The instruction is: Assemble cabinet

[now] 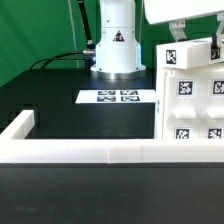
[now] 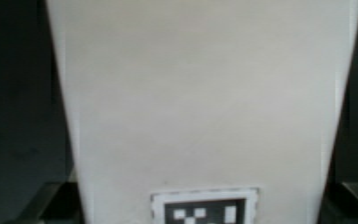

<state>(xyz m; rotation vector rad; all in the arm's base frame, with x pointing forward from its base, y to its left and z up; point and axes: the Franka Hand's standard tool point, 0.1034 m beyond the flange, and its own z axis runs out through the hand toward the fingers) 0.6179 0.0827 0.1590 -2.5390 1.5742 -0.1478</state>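
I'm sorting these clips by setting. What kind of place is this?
Most likely a robotics lab test bench. A black table backed by a green curtain, a flat white marker board printed with tags, and a white plastic boxy cabinet bearing square black-and-white tags all suggest a tracked experiment rig.

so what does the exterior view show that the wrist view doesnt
Only the exterior view shows the marker board on the black table, the long white L-shaped rail, the arm's base and several tags on the cabinet. Only the wrist view shows a white box filling most of the frame, one tag at its edge. Only the exterior view clearly shows the white cabinet. The gripper's jaws cannot be judged in either.
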